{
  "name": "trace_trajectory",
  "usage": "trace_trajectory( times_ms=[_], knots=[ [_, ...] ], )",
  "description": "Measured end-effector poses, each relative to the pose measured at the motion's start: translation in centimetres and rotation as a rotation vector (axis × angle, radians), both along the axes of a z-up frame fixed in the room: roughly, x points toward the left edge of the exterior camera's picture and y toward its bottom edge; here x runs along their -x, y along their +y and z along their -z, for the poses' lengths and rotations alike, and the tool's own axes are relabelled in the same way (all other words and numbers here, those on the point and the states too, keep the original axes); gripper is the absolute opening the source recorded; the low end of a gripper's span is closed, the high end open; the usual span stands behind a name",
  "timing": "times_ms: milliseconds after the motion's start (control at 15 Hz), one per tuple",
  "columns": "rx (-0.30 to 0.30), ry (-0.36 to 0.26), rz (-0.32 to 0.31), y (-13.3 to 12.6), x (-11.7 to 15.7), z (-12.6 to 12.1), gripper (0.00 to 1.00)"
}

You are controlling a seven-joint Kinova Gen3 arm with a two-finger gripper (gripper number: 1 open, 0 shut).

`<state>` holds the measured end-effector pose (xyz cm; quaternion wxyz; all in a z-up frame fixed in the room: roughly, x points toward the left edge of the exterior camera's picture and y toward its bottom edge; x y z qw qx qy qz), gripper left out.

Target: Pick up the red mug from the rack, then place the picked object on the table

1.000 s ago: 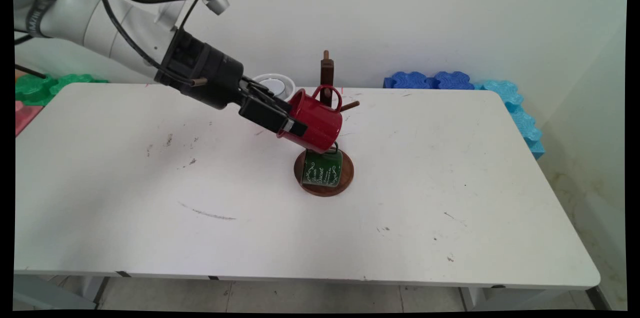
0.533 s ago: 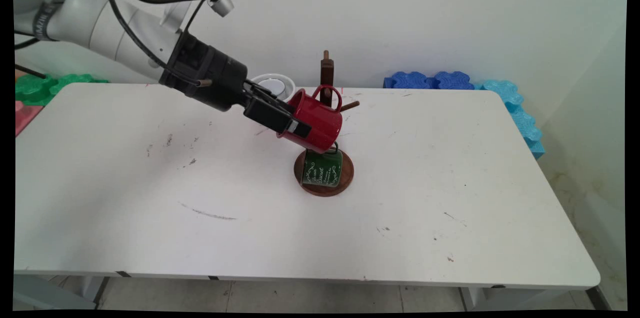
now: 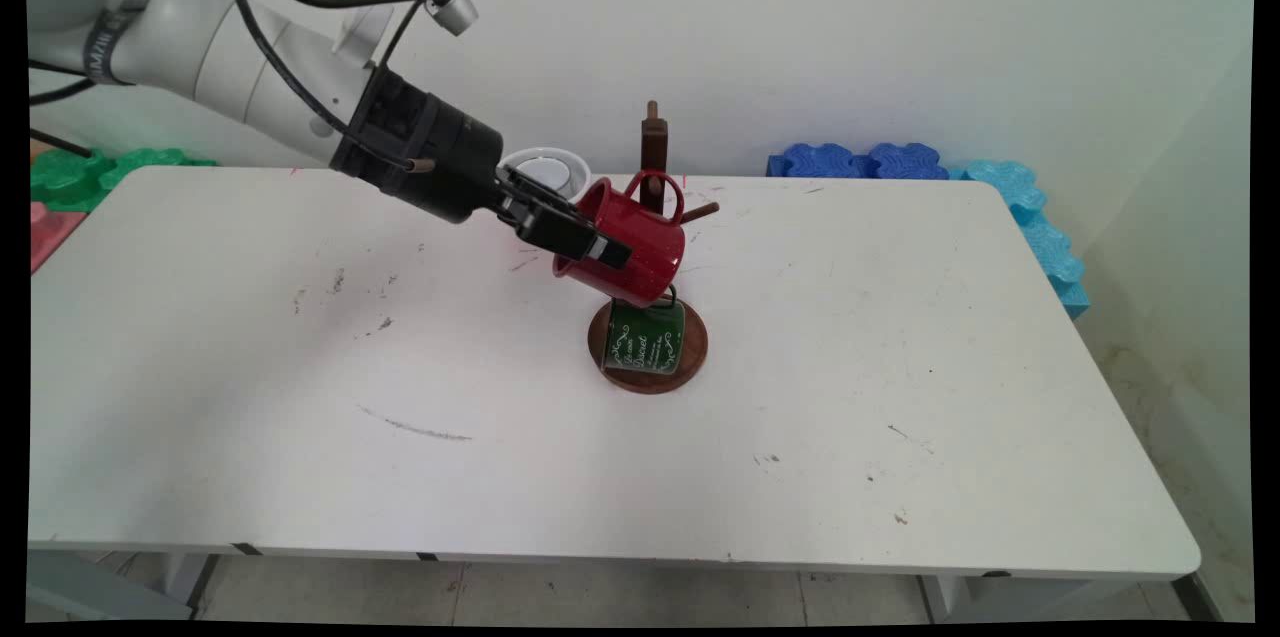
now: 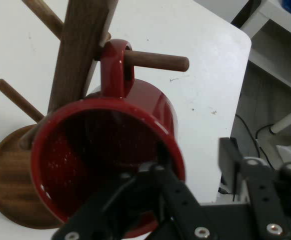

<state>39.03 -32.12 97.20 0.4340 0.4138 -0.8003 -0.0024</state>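
A red enamel mug (image 3: 635, 242) hangs by its handle on a peg of the wooden mug tree (image 3: 654, 149); in the hand view the handle (image 4: 116, 67) is threaded over the peg (image 4: 155, 60). My gripper (image 3: 598, 245) is at the mug's mouth, open. One finger (image 4: 158, 172) is inside the red mug (image 4: 105, 150). The other finger (image 4: 229, 155) stands outside the rim with a gap to the wall. A green mug (image 3: 646, 337) hangs lower on the tree, over its round base (image 3: 695, 352).
A white bowl (image 3: 548, 167) sits behind the gripper near the table's far edge. Blue foam blocks (image 3: 860, 160) lie at the back right and green ones (image 3: 90, 172) at the back left. Bare pegs (image 4: 13, 97) stick out of the tree's post.
The wrist has lowered and shifted slightly right. The visible finger has slid along the rim. The red mug has stayed on its peg.
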Motion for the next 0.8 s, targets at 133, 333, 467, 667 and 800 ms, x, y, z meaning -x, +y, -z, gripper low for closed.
trace_trajectory(
  times_ms=[133,333,467,667,800],
  knots=[
    [-0.001,-0.001,-0.001,-0.15,0.02,0.09,0.0],
    [-0.001,-0.003,-0.004,-0.3,0.02,0.18,0.0],
    [0.0,-0.004,-0.004,-0.39,0.02,0.2,0.0],
    [0.0,-0.006,-0.006,-0.5,-0.01,0.23,0.0],
    [0.0,-0.007,-0.007,-0.55,-0.03,0.23,0.0]
  ],
)
